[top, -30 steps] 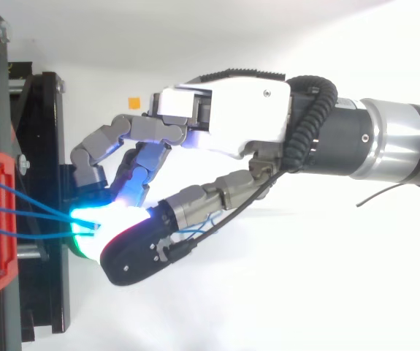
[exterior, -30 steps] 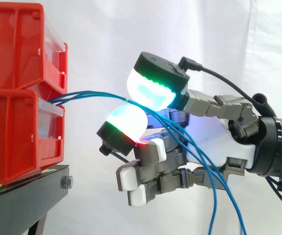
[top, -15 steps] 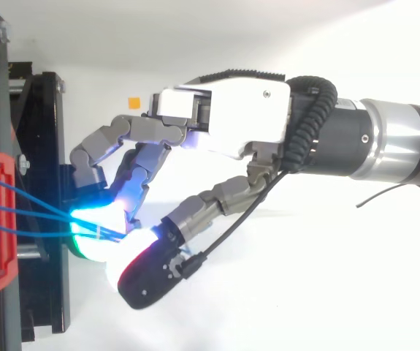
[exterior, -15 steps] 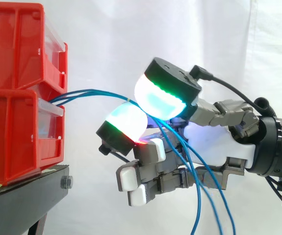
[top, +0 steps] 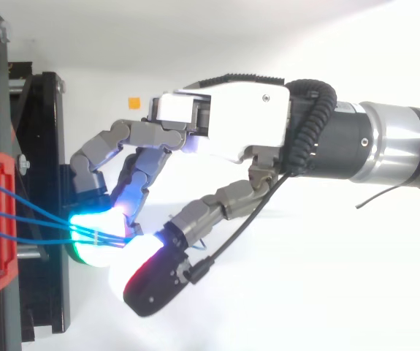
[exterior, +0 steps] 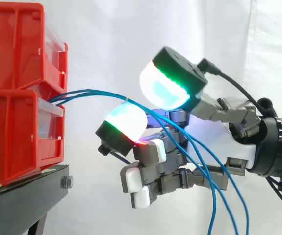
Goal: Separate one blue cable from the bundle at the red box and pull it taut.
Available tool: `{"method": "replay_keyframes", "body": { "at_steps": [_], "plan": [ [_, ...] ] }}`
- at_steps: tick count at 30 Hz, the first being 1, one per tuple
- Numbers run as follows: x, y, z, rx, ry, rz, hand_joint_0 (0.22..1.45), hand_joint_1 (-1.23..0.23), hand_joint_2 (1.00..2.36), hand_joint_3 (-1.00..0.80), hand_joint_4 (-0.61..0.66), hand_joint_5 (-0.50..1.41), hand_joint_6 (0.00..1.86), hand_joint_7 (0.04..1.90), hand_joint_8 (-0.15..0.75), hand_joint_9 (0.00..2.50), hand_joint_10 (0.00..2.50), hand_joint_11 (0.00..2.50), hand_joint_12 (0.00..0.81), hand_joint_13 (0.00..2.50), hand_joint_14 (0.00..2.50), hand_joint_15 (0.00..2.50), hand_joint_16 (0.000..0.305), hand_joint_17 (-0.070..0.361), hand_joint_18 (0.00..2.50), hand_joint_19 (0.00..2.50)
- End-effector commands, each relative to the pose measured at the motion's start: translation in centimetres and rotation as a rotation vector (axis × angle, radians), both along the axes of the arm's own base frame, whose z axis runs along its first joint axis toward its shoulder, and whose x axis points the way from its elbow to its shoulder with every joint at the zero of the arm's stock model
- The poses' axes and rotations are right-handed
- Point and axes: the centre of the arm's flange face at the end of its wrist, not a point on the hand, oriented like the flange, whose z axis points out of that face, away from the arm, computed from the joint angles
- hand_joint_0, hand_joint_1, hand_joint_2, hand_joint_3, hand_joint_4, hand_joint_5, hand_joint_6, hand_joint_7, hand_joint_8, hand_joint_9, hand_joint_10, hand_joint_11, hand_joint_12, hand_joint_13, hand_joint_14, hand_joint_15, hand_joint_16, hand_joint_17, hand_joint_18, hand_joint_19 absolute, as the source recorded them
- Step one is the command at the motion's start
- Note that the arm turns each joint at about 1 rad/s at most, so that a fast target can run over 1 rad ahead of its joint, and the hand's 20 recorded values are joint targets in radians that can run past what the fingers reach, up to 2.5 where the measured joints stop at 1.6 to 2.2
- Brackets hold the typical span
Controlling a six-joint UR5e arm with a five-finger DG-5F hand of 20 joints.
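side view: fingers (exterior: 126, 122) unclenched, thumb pad (exterior: 163, 88) standing clear, nothing pinched. blue cables (exterior: 89, 93) leave the red box (exterior: 18, 132) and lie together across the lower pad. if the hand (exterior: 239, 142) closes now, it likely grabs the whole bundle, or they slip off. black stand (exterior: 28, 196) sits close below.

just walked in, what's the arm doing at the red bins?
The robot's hand is working at the bundle of blue cables that comes out of the stacked red bins on the black stand. The cables run together from the bins to the hand, then hang slack below it. None looks separated from the rest or pulled taut yet.
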Motion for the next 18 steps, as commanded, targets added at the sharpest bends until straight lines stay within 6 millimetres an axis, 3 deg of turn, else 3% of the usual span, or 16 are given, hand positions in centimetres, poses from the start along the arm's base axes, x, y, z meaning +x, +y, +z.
{"method": "replay_keyframes", "body": {
  "at_steps": [1,4,5,8,12,18],
  "plan": [
    [-0.01,0.03,-0.05,0.000,0.001,0.000,0.54,-0.59,1.00,-0.50,0.15,-0.14,0.89,1.10,0.321,1.14,0.02,0.89,0.383,1.00,0.02,0.55,0.045,0.101,0.83,0.67],
    [0.04,0.04,0.04,0.000,-0.003,0.000,0.62,-0.51,1.00,-0.50,0.14,-0.14,0.88,1.16,0.310,1.14,0.02,0.89,0.369,1.00,0.02,0.57,0.042,0.095,0.81,0.70],
    [0.04,0.04,0.04,0.000,-0.003,0.000,0.63,-0.53,1.00,-0.50,0.12,-0.14,0.88,1.18,0.309,1.14,0.02,0.90,0.373,1.00,0.02,0.57,0.043,0.098,0.81,0.71],
    [0.05,0.16,0.04,0.000,-0.003,0.002,0.60,-0.66,1.02,-0.22,0.11,-0.13,0.88,1.18,0.317,1.13,0.02,0.90,0.388,0.99,0.02,0.57,0.047,0.106,0.84,0.72],
    [0.08,0.16,0.11,-0.004,-0.004,0.001,0.62,-0.81,1.02,-0.12,0.10,-0.14,0.88,1.22,0.316,1.11,0.02,0.89,0.388,0.98,0.02,0.57,0.048,0.108,0.84,0.73],
    [0.08,0.27,0.10,-0.007,-0.002,0.001,0.70,-0.94,1.02,-0.20,0.01,-0.16,0.90,1.24,0.299,1.06,0.02,0.92,0.371,0.95,0.02,0.58,0.046,0.103,0.83,0.71]
  ]
}}
